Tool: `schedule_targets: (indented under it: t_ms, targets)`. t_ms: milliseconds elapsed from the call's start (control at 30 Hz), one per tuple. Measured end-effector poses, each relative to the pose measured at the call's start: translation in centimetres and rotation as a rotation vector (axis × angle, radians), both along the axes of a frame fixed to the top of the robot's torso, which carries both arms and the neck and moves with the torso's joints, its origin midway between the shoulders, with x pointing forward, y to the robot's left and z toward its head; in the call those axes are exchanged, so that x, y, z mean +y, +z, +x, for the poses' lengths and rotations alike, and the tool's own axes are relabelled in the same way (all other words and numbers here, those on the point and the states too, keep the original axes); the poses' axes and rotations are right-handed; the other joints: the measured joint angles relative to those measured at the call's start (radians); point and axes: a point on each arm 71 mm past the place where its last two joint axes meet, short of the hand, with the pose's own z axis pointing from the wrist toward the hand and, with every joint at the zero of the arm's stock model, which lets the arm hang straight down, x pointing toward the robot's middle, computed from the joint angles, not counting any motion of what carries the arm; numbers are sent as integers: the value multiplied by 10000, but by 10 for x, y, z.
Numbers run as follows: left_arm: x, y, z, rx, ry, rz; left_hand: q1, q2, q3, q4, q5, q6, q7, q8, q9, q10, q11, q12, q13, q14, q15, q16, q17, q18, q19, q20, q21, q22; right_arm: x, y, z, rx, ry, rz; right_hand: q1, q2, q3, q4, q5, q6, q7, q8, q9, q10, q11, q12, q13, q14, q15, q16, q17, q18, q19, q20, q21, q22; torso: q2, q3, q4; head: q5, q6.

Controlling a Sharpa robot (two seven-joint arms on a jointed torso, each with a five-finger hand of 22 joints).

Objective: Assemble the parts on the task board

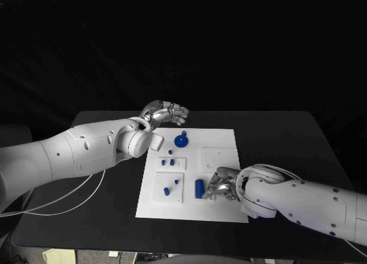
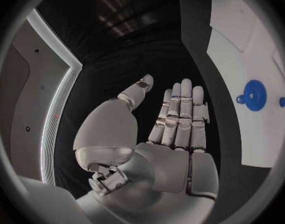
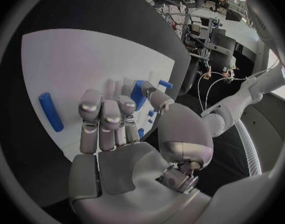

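The white task board [image 1: 219,140] lies mid-table. A blue gear [image 1: 181,141] sits near its far left and appears in the left wrist view as the gear [image 2: 253,95]. My left hand [image 1: 163,114] hovers past the board's far left corner. Its fingers [image 2: 180,109] are straight and apart, holding nothing. My right hand [image 1: 221,186] hovers over the board's near right part, right beside a lying blue cylinder [image 1: 199,188]. In the right wrist view, the curled right hand [image 3: 111,129] has a blue piece [image 3: 138,93] between thumb tip and fingertips. It does not grip that piece, which lies on the board beyond.
Small blue pegs [image 1: 166,191] stand in little square plates [image 1: 171,163] on the board's left half, and another blue cylinder [image 3: 50,111] lies near a board corner. A blank square plate [image 1: 217,159] sits right of centre. White cables [image 1: 65,192] hang off the table's left side.
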Motion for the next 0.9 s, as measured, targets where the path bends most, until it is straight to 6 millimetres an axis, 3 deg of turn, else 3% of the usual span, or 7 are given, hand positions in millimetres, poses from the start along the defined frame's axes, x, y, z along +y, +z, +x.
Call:
schedule_targets:
  t_ms: [200,300,400,533,600,800,900]
  targets:
    - [0,0,0,5,-4,-1,-20,-20,0,0,0,0,0,0,0,0,0,0,0,0,0,0,8,-1,0,0,0,0,1,-2,1,38,1,-82,-194,195,401,266,-2,99,-3,12,-30,50,-51,-78,-30,1,0,0,40,9,-11,58,39,-1,0,3,-3,-13,-12]
    - [0,0,0,6,-3,0,-20,-20,0,0,0,0,0,0,0,0,0,0,0,0,0,0,8,-2,0,0,0,-1,1,-2,0,105,67,-107,-472,424,776,556,-2,177,2,-63,-93,71,-31,-78,-32,-1,-1,0,69,18,1,71,45,-1,-3,3,-4,-23,-20]
    - [0,0,0,7,-5,-1,-20,-20,0,0,0,0,0,0,0,0,0,0,1,0,0,0,8,-2,0,0,0,-1,2,-2,0,148,97,-115,-640,383,876,506,-2,191,-1,-81,-144,86,-17,-77,-32,-21,-20,1,77,18,1,71,97,-2,-4,1,-6,-31,-21]
    - [0,0,0,9,-12,-4,-20,-20,0,0,0,0,0,0,0,0,0,0,1,0,0,0,16,61,0,0,0,-2,2,-2,1,182,98,-121,-836,202,621,159,318,193,-1,-87,-147,86,-16,-116,-31,-21,-20,1,105,18,1,71,137,-2,-4,1,-6,-35,-20]
    - [1,0,0,10,-6,-1,-20,-20,0,0,0,0,0,0,0,0,0,0,1,0,0,0,17,103,0,0,0,-2,1,-2,1,191,87,-120,-879,-3,415,-47,395,197,-3,-123,-146,86,-16,-116,-21,-21,-20,1,114,19,1,71,137,-2,-3,-1,-4,-35,-19]
    - [2,0,0,14,11,6,-19,-20,0,0,0,0,0,0,0,0,0,0,1,0,0,0,17,103,0,0,0,7,1,-2,1,212,88,-118,-816,-432,95,-421,395,215,4,-157,-146,86,-16,-116,-14,14,-53,1,126,20,1,71,137,-3,-2,-2,1,-21,-38]
    - [2,0,0,15,12,7,-19,-20,0,0,0,0,0,0,0,0,0,0,2,0,0,0,25,102,0,0,0,7,1,-2,1,215,84,-118,-722,-525,72,-498,395,216,3,-158,-146,86,-16,-116,-7,15,-53,-38,126,20,1,71,137,-3,-1,-1,1,-18,-49]
